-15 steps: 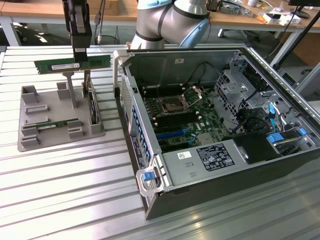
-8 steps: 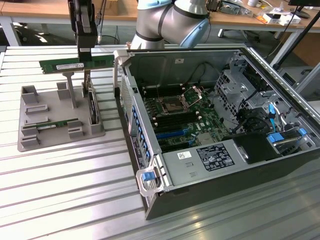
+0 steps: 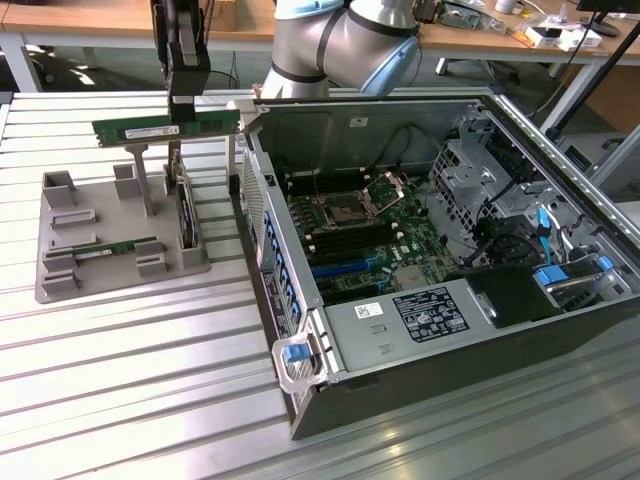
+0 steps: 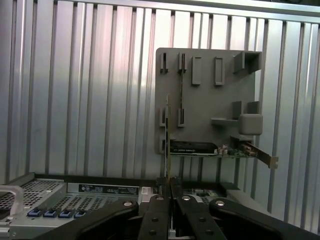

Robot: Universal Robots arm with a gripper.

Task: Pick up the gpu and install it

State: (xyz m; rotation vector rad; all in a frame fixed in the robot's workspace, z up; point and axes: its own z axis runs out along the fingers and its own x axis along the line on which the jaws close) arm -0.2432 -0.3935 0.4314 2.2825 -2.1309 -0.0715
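At the exterior view's left, a grey holder tray (image 3: 60, 285) sits on the ribbed metal table (image 3: 150, 400). A second green stick (image 3: 112, 247) lies in it and a dark upright card (image 3: 187, 215) stands at its right edge. Above the tray the gripper (image 3: 190, 115) points straight down, clamped on a green RAM stick (image 3: 140, 129). The RAM stick hangs level in the air, most of its length jutting left of the fingers, and its white label is unreadable. The arm (image 3: 330, 45) reaches in from the far side. At the right stands the open computer case (image 3: 450, 250); the print on its labels is too small to read.
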